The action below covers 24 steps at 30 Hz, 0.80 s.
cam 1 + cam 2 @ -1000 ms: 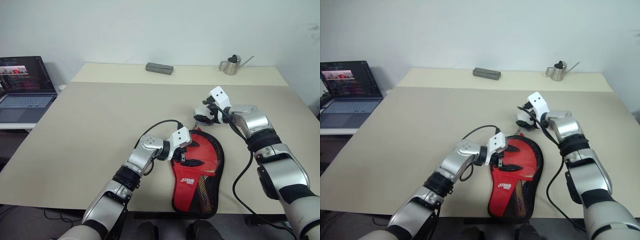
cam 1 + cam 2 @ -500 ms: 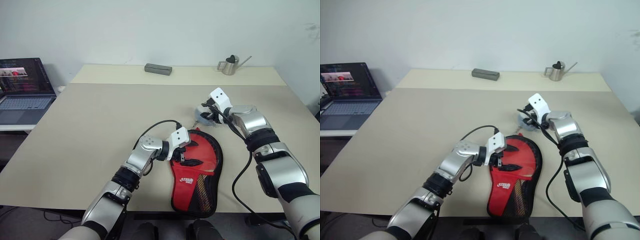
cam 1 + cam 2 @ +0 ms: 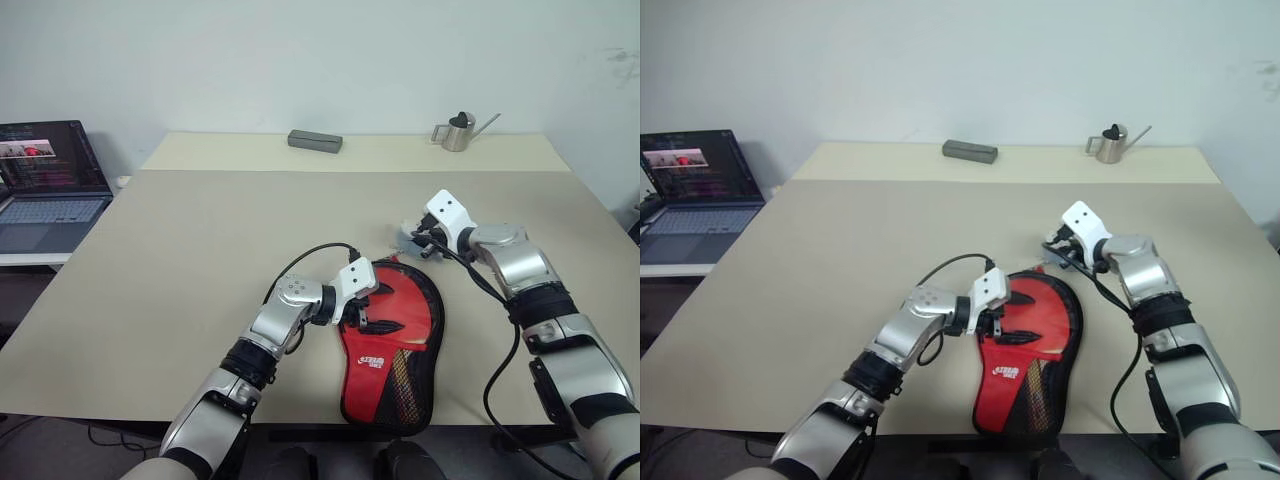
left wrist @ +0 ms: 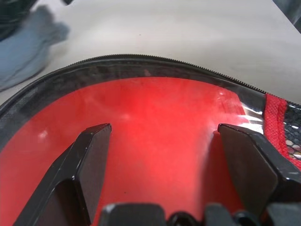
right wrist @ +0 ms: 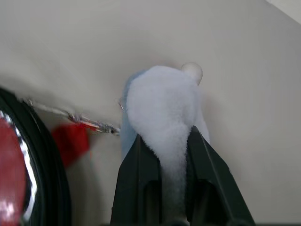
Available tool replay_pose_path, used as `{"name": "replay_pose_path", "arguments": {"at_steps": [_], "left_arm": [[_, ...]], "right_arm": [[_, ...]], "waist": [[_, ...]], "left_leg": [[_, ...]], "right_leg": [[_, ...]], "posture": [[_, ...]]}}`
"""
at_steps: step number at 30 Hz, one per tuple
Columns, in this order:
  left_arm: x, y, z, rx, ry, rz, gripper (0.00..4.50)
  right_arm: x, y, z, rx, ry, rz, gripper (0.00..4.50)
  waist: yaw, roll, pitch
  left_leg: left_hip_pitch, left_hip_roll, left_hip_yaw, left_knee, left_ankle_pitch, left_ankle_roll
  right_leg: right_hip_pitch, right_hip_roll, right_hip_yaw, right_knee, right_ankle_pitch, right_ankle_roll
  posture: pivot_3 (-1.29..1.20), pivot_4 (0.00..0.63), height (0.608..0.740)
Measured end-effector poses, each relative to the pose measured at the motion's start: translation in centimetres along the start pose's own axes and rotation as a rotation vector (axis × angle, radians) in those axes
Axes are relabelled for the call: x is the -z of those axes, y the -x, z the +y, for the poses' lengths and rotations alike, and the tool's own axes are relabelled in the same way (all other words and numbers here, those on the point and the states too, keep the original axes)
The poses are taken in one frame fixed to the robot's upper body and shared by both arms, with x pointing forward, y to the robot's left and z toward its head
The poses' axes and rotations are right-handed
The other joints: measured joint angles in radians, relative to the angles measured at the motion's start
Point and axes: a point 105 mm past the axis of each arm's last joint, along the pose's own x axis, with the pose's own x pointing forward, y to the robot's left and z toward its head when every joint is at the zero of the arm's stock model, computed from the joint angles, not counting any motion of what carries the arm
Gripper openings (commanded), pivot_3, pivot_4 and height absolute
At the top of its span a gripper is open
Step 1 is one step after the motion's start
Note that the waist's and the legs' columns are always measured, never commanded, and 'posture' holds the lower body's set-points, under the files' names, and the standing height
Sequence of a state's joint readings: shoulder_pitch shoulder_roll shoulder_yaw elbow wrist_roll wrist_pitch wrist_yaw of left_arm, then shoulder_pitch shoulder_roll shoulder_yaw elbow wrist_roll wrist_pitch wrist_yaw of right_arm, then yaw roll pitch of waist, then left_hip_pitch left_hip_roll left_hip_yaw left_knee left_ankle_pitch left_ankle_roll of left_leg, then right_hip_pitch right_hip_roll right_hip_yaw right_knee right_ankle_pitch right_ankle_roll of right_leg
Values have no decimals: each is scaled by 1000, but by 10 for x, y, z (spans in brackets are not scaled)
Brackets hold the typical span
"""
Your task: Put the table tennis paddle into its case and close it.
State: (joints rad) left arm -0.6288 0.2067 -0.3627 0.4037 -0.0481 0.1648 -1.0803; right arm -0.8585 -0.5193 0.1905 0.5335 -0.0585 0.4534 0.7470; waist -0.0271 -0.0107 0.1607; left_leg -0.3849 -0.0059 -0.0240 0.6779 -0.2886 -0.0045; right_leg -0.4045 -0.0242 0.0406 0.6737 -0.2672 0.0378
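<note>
The black case (image 3: 438,318) lies flat near the table's front edge, its round end pointing away from me. The table tennis paddle's red face (image 4: 155,108) shows through the case's clear plastic side. Its handle is hidden under the red lettered panel (image 3: 377,362) and the mesh pocket. My left gripper (image 3: 376,312) rests open on the clear side, both fingers over the red face. My right gripper (image 3: 410,241) sits just beyond the case's round end. It is shut on a pale fluffy charm (image 5: 162,103) that a thin chain (image 5: 89,121) links toward the case's zipper rim.
An open laptop (image 3: 45,170) sits on a side table at the far left. A grey box (image 3: 315,140) and a small metal watering can (image 3: 458,131) stand along the back of the beige table (image 3: 200,230).
My right gripper has shut on the fluffy charm and drawn a little to the right and back. The left gripper stays on the case.
</note>
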Motion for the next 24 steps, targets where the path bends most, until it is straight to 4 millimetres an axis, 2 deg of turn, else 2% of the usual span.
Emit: {"name": "replay_pose_path", "arguments": {"at_steps": [7,15,20,24], "left_arm": [[2,0,-3,2,8,-4,3964],[3,1,-3,0,11,-2,3964],[4,2,-2,-1,13,0,3964],[4,1,-2,-2,16,1,3964]], "right_arm": [[15,17,-5,14,39,33,178],[35,52,-16,26,74,110,176],[38,78,-14,-1,60,125,175],[43,100,-1,-72,24,141,174]], "waist": [[2,0,-1],[3,0,-1],[1,0,-1],[1,0,-1]], "left_leg": [[1,0,0,0,0,0],[2,0,1,0,0,0],[3,0,1,0,0,0],[4,0,0,0,0,0]], "right_leg": [[1,0,0,0,0,0],[2,1,0,0,0,0],[2,1,0,0,0,0],[5,1,0,-1,-1,1]], "posture": [[0,150,740],[0,150,740],[0,150,740],[0,150,740]]}}
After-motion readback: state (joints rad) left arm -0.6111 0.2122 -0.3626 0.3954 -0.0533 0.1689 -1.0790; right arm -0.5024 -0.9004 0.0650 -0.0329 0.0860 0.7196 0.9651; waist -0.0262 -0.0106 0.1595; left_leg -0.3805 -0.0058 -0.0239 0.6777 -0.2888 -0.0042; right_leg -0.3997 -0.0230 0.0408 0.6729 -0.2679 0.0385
